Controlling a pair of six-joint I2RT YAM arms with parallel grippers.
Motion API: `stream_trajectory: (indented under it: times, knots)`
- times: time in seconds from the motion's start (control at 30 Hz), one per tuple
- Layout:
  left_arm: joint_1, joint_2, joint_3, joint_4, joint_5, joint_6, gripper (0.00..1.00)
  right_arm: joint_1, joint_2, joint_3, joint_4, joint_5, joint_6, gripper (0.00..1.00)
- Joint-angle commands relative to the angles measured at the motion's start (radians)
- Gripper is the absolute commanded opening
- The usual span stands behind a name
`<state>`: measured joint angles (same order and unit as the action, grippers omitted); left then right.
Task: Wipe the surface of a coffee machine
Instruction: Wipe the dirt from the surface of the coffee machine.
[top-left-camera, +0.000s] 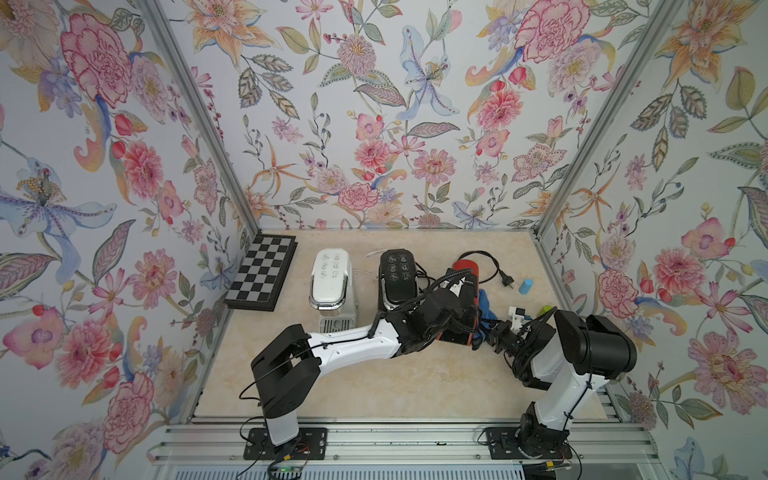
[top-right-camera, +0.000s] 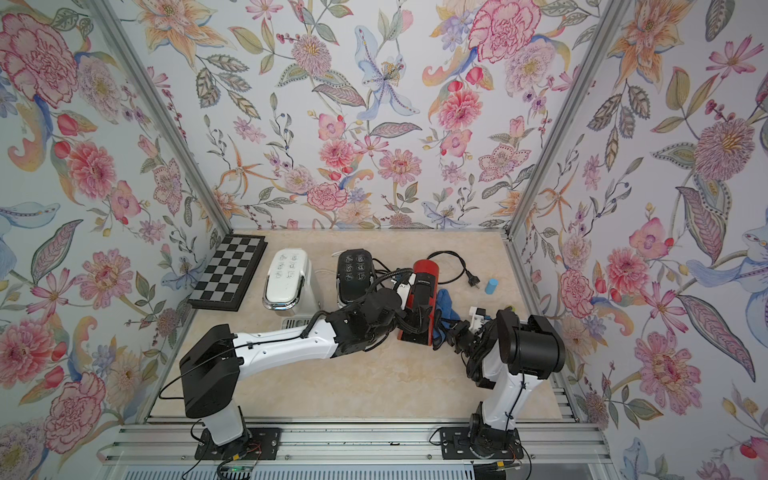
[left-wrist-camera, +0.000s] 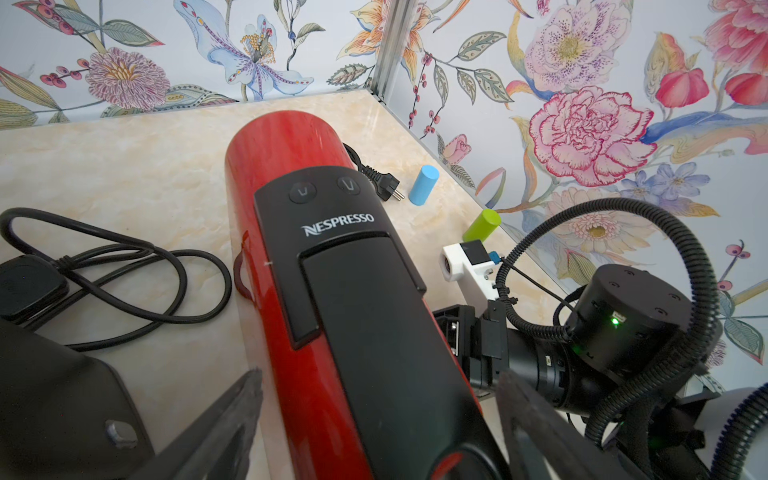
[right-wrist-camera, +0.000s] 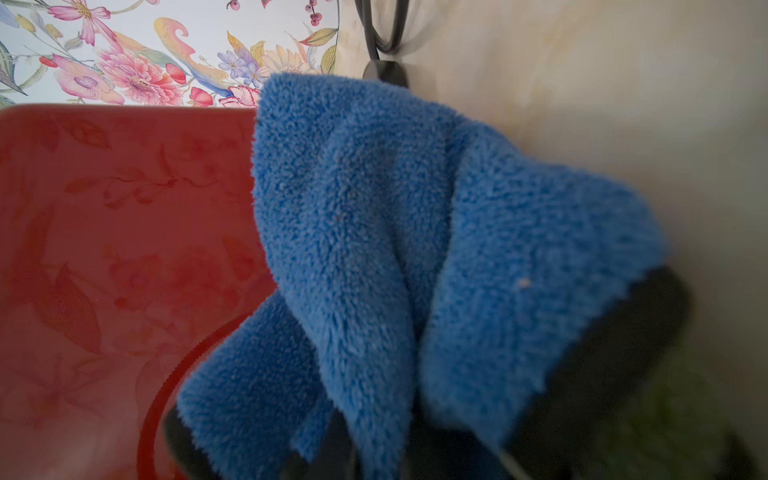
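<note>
Straddling the red machine (left-wrist-camera: 332, 291) near its front, the left gripper (left-wrist-camera: 380, 376) clamps both sides; the right gripper (top-left-camera: 484, 334), closed on a cloth (right-wrist-camera: 415, 208), holds it against the machine's side.

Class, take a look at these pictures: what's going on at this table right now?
A two-armed robot is at work on the red coffee machine. Its left gripper straddles the machine's near end, jaws wide around the body, apparently steadying it. The right gripper is shut on a blue cloth, held at the machine's red side. The white coffee machine and black coffee machine stand beside it, neither touched.
</note>
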<state>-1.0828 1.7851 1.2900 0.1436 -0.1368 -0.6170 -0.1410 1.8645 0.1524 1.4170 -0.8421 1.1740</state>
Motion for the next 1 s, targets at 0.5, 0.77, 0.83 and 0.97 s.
stream_trajectory:
  times: [0.5, 0.77, 0.83, 0.97]
  knots:
    - [0.008, -0.029, -0.069, -0.018, 0.000, 0.008, 0.88, 0.116, -0.790, -0.016, -0.731, 0.022, -0.163, 0.00]
    - [0.009, -0.010, -0.053, -0.021, 0.015, 0.005, 0.88, 0.046, -1.023, 0.242, -1.348, 0.157, -0.430, 0.00]
    - [0.009, -0.016, -0.054, -0.021, 0.011, 0.002, 0.88, 0.046, -0.998, 0.254, -1.340, 0.165, -0.441, 0.00]
    - [0.009, -0.034, -0.054, -0.026, 0.001, 0.005, 0.88, 0.043, -0.957, 0.300, -1.323, 0.191, -0.462, 0.00]
